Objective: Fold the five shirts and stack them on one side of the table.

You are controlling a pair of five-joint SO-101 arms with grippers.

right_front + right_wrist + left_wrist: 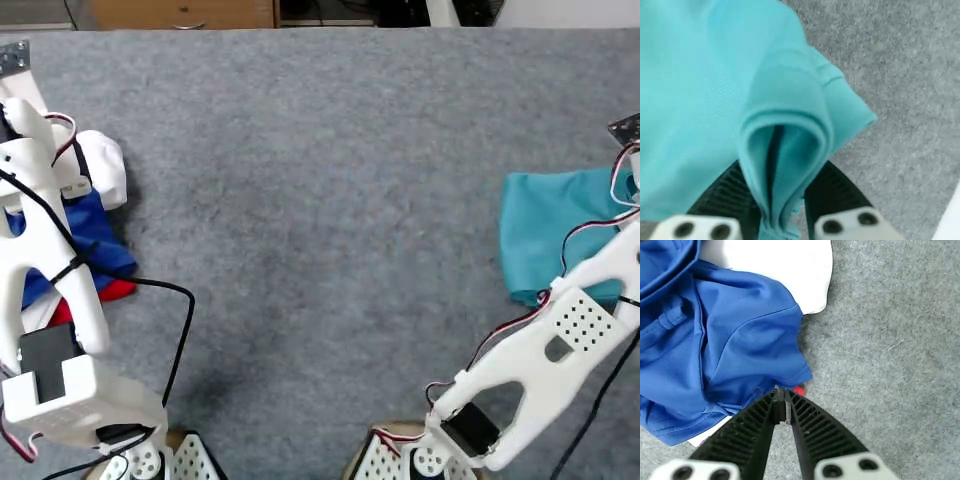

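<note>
A pile of shirts lies at the table's left edge: white (105,165), blue (95,235) and red (115,290). My left arm (45,260) stands over it. The left gripper (782,402) is shut, its tips meeting right at the hem of the blue shirt (715,340); I cannot tell whether cloth is pinched. A speck of the red shirt (798,390) peeks out beside the tips, and the white shirt (785,265) lies farther off. A teal shirt (545,230) lies at the right edge under my right arm (560,340). The right gripper (780,205) is shut on a thick fold of that teal shirt (700,100).
Grey felt (320,200) covers the whole table, with wide bare room between the two arms. Cables trail from both arms near the front edge. Wooden furniture (180,12) stands behind the far edge.
</note>
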